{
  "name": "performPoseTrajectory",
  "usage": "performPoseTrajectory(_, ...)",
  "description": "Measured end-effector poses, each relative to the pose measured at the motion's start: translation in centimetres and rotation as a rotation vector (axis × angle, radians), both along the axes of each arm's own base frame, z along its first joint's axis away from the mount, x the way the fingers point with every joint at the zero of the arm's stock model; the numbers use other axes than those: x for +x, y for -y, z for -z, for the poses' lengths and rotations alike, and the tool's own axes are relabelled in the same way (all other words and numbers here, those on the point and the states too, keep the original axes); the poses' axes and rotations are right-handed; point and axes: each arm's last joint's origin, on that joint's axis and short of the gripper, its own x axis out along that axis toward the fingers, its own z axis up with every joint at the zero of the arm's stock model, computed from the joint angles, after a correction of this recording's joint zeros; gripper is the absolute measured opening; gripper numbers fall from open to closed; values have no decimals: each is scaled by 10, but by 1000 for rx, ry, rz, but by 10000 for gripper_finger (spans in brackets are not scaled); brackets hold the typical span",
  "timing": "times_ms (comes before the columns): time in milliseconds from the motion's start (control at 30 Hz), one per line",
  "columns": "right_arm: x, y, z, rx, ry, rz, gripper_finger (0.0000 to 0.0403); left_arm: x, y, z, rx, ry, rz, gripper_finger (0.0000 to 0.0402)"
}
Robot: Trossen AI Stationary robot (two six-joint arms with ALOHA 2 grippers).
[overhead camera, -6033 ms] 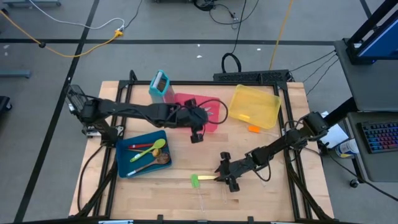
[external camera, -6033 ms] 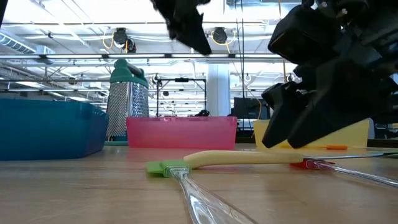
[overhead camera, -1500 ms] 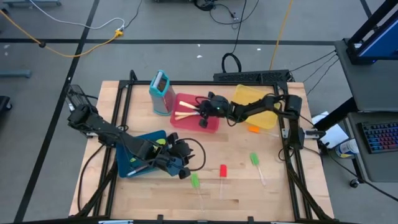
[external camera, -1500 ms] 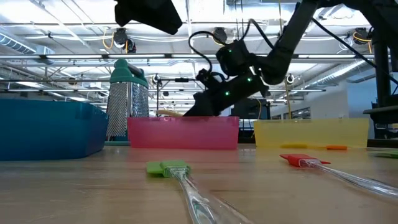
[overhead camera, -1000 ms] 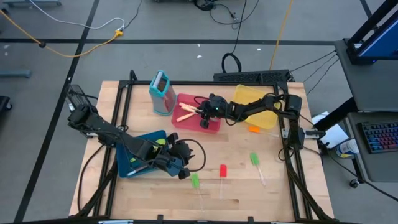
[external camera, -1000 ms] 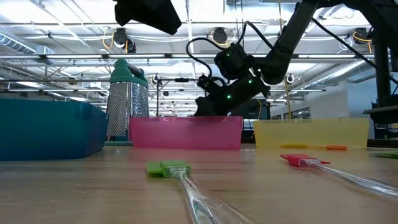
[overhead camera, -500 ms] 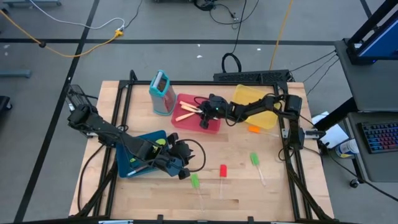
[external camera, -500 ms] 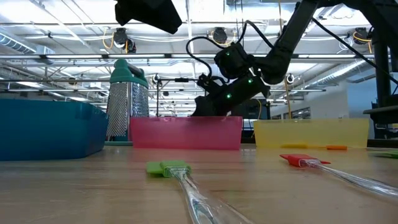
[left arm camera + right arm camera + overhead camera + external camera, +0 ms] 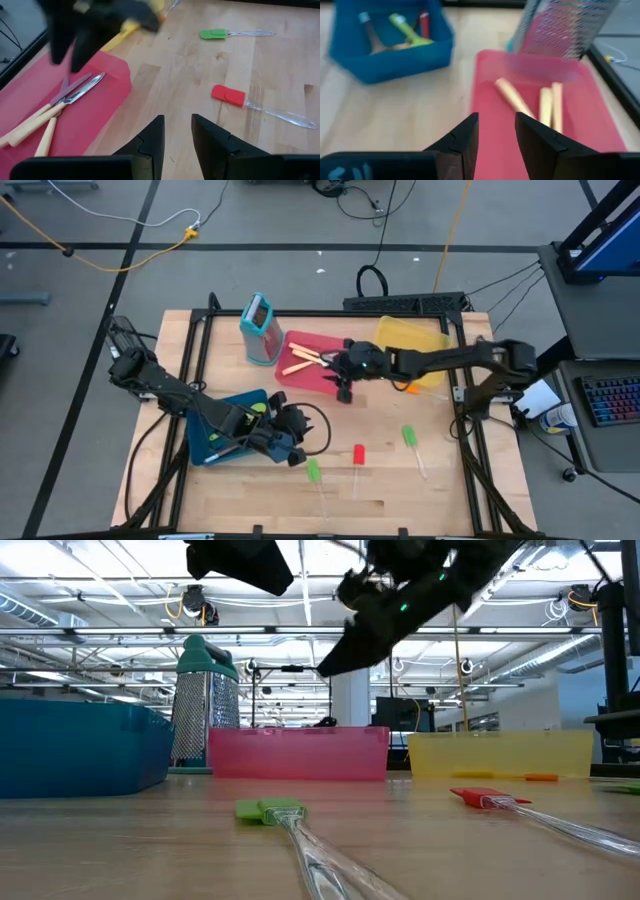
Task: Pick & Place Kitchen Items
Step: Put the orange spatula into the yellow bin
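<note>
Three cream-handled knives [image 9: 300, 360] lie flat in the red tray [image 9: 330, 372]; they also show in the right wrist view [image 9: 547, 104]. My right gripper [image 9: 345, 387] hangs open and empty above the red tray's near right edge. My left gripper [image 9: 297, 452] is open and empty, raised beside the blue tray's [image 9: 197, 442] near right corner. Spoons [image 9: 407, 31] lie in the blue tray. A green spatula [image 9: 313, 470], a red spatula [image 9: 358, 454] and a second green spatula [image 9: 408, 437] lie flat on the table. An orange piece [image 9: 407, 388] lies by the yellow tray [image 9: 410, 345].
The teal box grater [image 9: 260, 317] stands upright at the red tray's far left corner. The yellow tray sits at the back right. Bare wood lies along the table's near edge, around the spatulas' clear handles [image 9: 320, 860].
My right gripper has risen from inside the red tray and gone toward the table's near right, to above the tray's near right edge. The knives stay lying in the red tray.
</note>
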Motion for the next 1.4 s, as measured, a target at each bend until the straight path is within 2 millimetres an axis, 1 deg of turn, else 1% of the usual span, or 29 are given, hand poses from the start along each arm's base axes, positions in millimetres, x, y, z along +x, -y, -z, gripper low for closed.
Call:
performPoseTrajectory(67, -10, -12, -9, 11, -40, -27, 122, 0, 0, 0, -1, 1, -1, 102)
performPoseTrajectory(133, -20, -23, -14, 42, -92, -34, 128, 0, 0, 0, -7, 4, -6, 102)
performPoseTrajectory(233, -32, -35, -11, 36, -159, 7, 143, 0, 0, 0, -13, 6, -10, 102)
performPoseTrajectory(333, -47, -44, 0, 1, -213, 72, 161, 0, 0, 0, -16, 8, -14, 102)
performPoseTrajectory(467, -68, -55, 20, 60, -252, 127, 178, 0, 0, 0, -17, 9, -14, 102)
performPoseTrajectory(667, -101, -66, 45, 109, -304, 130, 180, 0, 0, 0, -15, 8, -12, 102)
performPoseTrajectory(867, -132, -64, 68, 145, -347, 180, 178, 0, 0, 0, -14, 8, -12, 102)
performPoseTrajectory(1033, -155, -56, 85, 113, -376, 298, 182, 0, 0, 0, -11, 8, -10, 102)
performPoseTrajectory(1167, -172, -49, 93, 76, -423, 404, 182, 0, 0, 0, -11, 8, -12, 102)
performPoseTrajectory(1333, -189, -38, 105, 57, -470, 526, 183, 0, -1, 0, 0, 13, -23, 102)
performPoseTrajectory(1400, -193, -34, 108, 61, -466, 574, 183, 1, -1, -1, 2, 14, -20, 102)
